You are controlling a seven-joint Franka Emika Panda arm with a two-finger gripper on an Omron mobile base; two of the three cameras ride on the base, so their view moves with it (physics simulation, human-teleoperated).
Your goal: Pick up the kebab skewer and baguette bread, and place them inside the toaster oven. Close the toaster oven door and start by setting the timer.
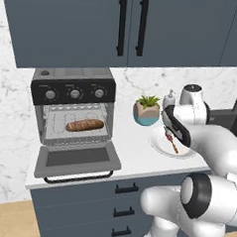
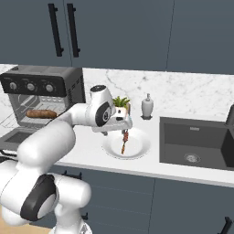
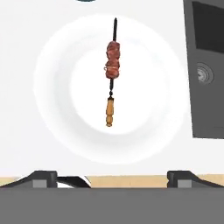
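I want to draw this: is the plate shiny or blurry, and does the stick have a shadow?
Hand view: the white plate nearly blends into the counter, soft-edged; the kebab skewer looks sharp, with no clear shadow. Left base view: the baguette bread sits evenly lit inside the toaster oven.

A white plate (image 1: 161, 145), potted plant (image 1: 146, 110), soap dispenser (image 2: 147, 106) and sink (image 2: 194, 141) share the counter (image 1: 133, 151).

The left base view was taken from behind the arm's left, angled forward and down over the counter (image 1: 133, 151), with the toaster oven (image 1: 73, 115) in its left part. The right base view was taken from behind the right, the sink (image 2: 196, 141) close by. Both shared the white plate (image 1: 161, 145). The hand view was aimed straight down at that plate from close above.
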